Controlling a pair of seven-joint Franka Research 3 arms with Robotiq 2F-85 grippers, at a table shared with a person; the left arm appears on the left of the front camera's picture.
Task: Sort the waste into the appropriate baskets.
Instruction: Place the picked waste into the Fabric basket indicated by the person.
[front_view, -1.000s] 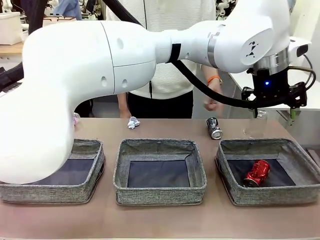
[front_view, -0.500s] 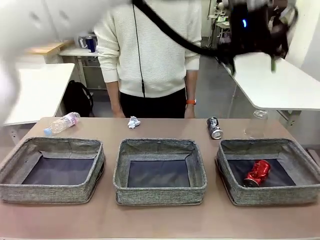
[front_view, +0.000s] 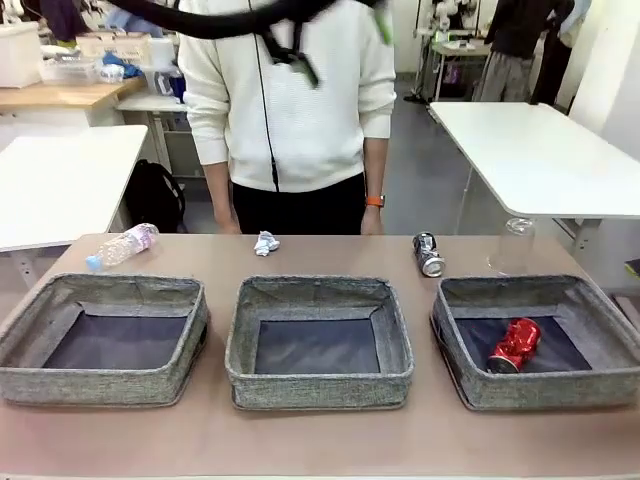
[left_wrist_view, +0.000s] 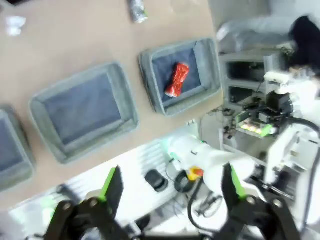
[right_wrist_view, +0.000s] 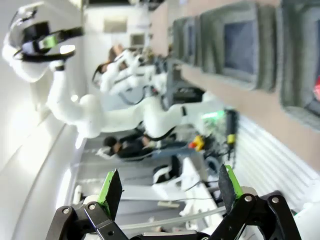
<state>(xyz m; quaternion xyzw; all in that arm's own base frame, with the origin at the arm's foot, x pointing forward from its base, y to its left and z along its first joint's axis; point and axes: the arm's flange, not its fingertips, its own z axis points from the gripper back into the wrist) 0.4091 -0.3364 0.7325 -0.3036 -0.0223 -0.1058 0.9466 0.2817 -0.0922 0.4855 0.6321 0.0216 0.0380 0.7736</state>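
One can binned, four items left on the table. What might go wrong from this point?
The clear bottle stands upright near the far edge of the table; a glancing approach may tip it off. The pink-labelled bottle lies on its side by the far left corner and may roll if nudged. The paper ball sits right before the person, so reaching for it brings an arm close to them.
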